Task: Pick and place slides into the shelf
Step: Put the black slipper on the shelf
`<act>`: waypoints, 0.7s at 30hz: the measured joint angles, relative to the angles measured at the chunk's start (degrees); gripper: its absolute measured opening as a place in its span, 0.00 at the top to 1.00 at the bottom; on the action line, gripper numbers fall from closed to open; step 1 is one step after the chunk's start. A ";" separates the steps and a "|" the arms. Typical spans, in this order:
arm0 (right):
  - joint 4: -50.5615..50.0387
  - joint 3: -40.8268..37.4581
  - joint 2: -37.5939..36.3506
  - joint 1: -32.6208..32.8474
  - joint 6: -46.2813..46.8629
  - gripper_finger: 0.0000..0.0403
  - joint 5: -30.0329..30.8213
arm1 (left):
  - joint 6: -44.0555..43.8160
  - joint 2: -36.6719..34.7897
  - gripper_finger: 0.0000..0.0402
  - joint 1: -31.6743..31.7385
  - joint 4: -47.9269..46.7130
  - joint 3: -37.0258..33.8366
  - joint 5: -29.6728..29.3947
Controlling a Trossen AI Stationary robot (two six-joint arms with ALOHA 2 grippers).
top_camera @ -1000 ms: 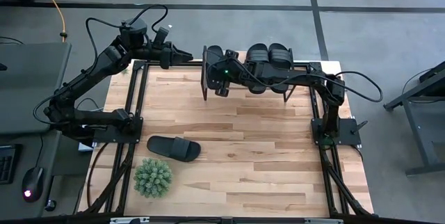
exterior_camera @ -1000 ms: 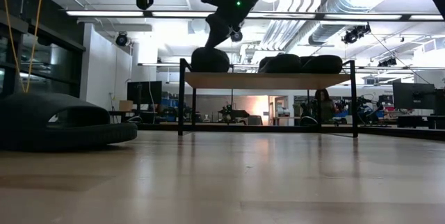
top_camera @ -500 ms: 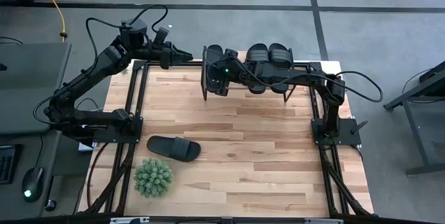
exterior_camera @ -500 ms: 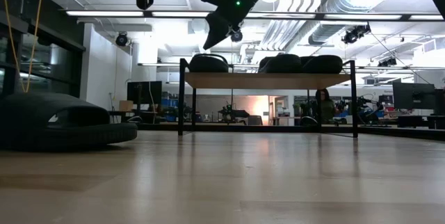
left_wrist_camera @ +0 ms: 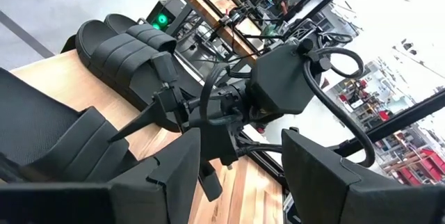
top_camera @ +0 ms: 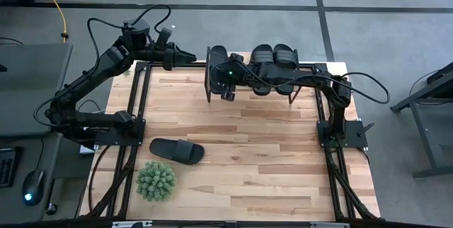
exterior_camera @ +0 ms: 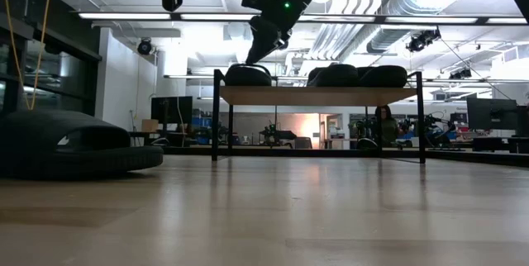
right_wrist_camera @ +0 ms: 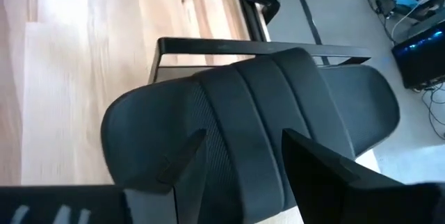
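Wooden tabletop [top_camera: 241, 150] carries the shelf [top_camera: 212, 79] along its far edge. Three slides rest on the shelf top: one slide [top_camera: 218, 53] at the left end, a pair [top_camera: 274, 56] on the right half. A fourth slide [top_camera: 176, 150] lies flat on the table near the left front, beside a green plant [top_camera: 156, 180]. Right gripper [top_camera: 221, 72] hovers just above the left-end slide, jaws released and empty. Left gripper [top_camera: 190, 57] waits off the shelf's left end, jaws parted, holding nothing.
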 joint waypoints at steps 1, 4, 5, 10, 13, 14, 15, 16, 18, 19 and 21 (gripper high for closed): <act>-0.23 0.00 0.00 0.00 -0.32 0.57 0.08 | 0.11 0.00 0.54 0.01 0.01 0.01 0.00; -0.59 0.00 0.03 0.02 -2.51 0.57 1.36 | 0.19 0.00 0.54 -0.01 0.01 -0.01 0.00; -0.36 0.03 0.30 0.04 -3.16 0.57 2.50 | 0.35 0.00 0.54 -0.01 0.02 0.01 0.00; 0.52 0.09 1.44 0.02 -4.59 0.57 6.38 | 0.64 0.00 0.54 -0.01 -0.01 0.00 -0.01; 1.22 0.09 1.84 0.00 -4.93 0.57 8.07 | 0.81 0.00 0.54 0.02 -0.01 -0.02 -0.02; 1.08 0.09 1.97 -0.02 -4.97 0.57 8.42 | 0.86 0.00 0.54 0.00 -0.01 -0.02 0.00; 1.08 0.09 2.03 -0.02 -4.86 0.57 8.81 | 0.93 0.00 0.54 0.01 0.00 0.00 -0.02; 1.18 0.09 2.03 0.00 -4.61 0.57 9.20 | 0.97 0.00 0.54 0.02 -0.03 -0.02 -0.01; 1.36 0.09 2.01 0.04 -4.18 0.60 10.42 | 1.07 0.00 0.54 -0.01 -0.01 -0.01 -0.01; 1.17 0.09 2.01 0.03 -4.11 0.62 11.05 | 1.12 0.00 0.54 0.00 -0.03 -0.02 -0.02; 1.04 0.09 2.01 0.02 -4.11 0.68 11.74 | 1.16 0.00 0.54 -0.01 -0.01 -0.02 -0.02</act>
